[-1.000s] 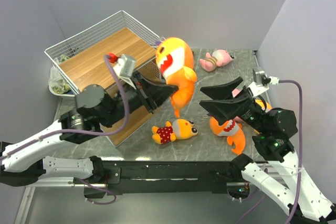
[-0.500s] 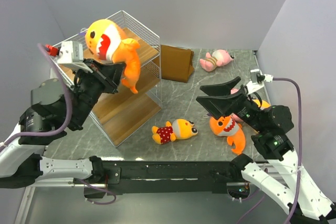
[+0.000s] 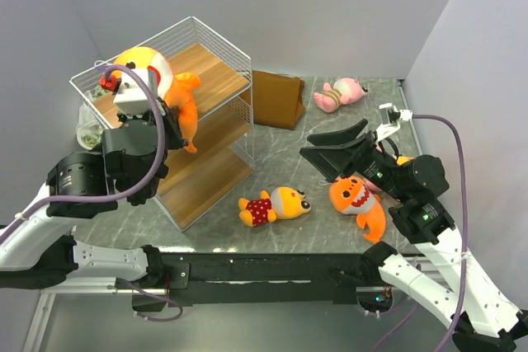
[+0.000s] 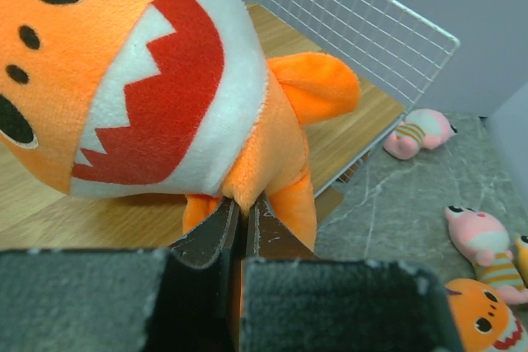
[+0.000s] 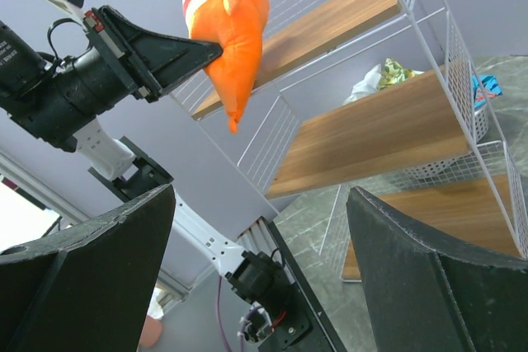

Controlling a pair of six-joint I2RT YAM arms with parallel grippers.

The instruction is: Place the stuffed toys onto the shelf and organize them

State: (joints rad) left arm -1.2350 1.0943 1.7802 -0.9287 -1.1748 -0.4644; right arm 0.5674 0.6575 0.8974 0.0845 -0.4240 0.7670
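While the left gripper (image 4: 242,212) pinches one orange shark (image 4: 165,88) over the shelf (image 3: 216,80) top board, ten o'clock, the step reads as placing. Next move calls for lowering, then release. Right gripper (image 3: 307,146): wide, empty, above second shark (image 3: 356,199), four o'clock.

The white wire-frame shelf with light brown wooden boards (image 3: 216,80) stood at the far left. A big orange plush shark with a white toothy mouth (image 4: 165,88) hung upright just over its top board. A second orange shark (image 3: 355,197) lay near right, a small orange-headed toy in red dotted clothes (image 3: 274,205) lay on its side near the middle, and a small pink plush (image 3: 340,93) lay far right.
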